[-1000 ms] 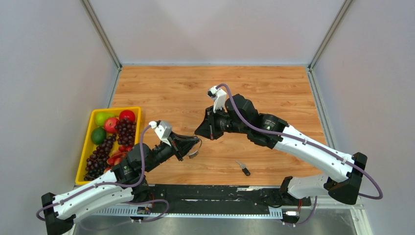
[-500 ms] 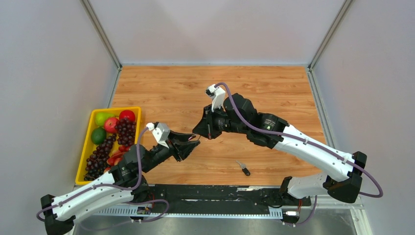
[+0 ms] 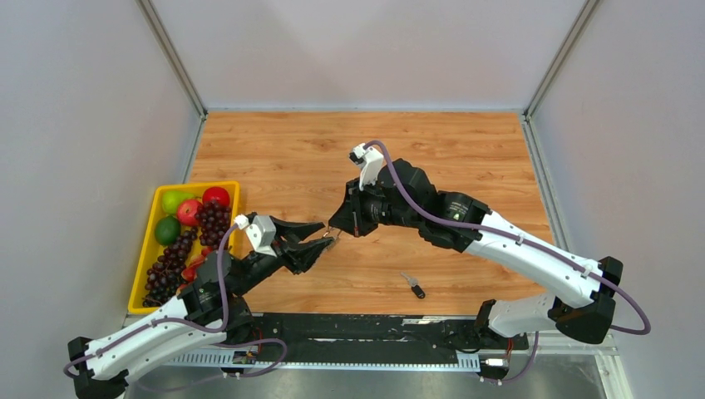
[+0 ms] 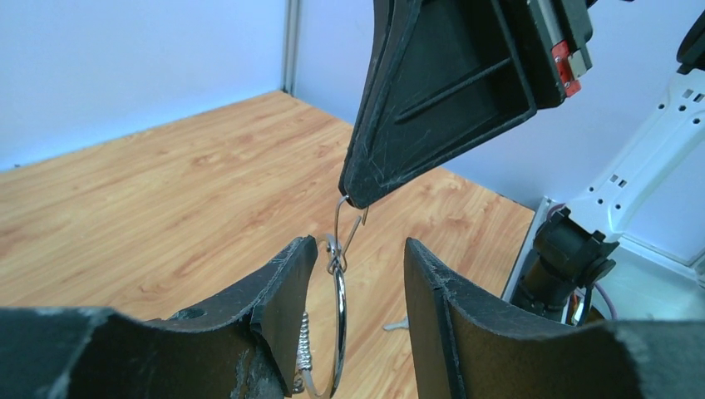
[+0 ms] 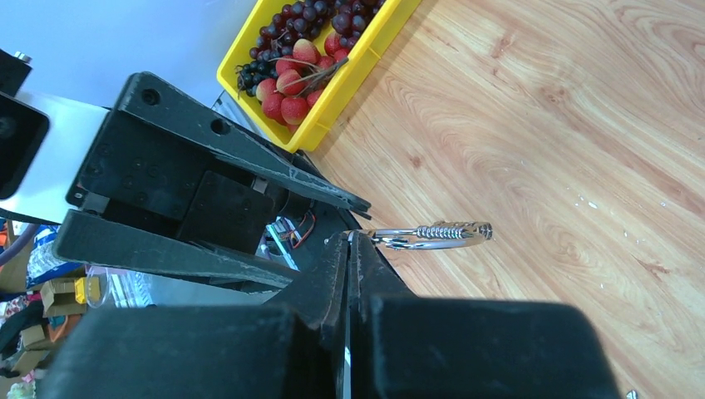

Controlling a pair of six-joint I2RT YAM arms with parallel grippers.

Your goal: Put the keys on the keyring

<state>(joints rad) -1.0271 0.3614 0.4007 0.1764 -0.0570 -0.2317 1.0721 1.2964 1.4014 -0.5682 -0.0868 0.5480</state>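
Handover seems under way: the left end effector [image 3: 326,234] has swung up and spread its fingers around the keyring [image 4: 341,320]. The ring hangs above the desk [image 3: 457,150], nearer its left edge, from the right end effector [image 3: 339,224], which is pressed together on its wire loop. A black key [image 3: 413,286] lies untouched by the near edge.

- A wooden tabletop [image 3: 283,158] with orange-brown grain forms the work surface.
- Plain pale grey walls [image 3: 366,50] close its left, far and right edges.
- Slim metal posts [image 3: 171,54] rise from both far corners.
- A black rail [image 3: 366,326] runs along the near edge.
- The light is soft and even.
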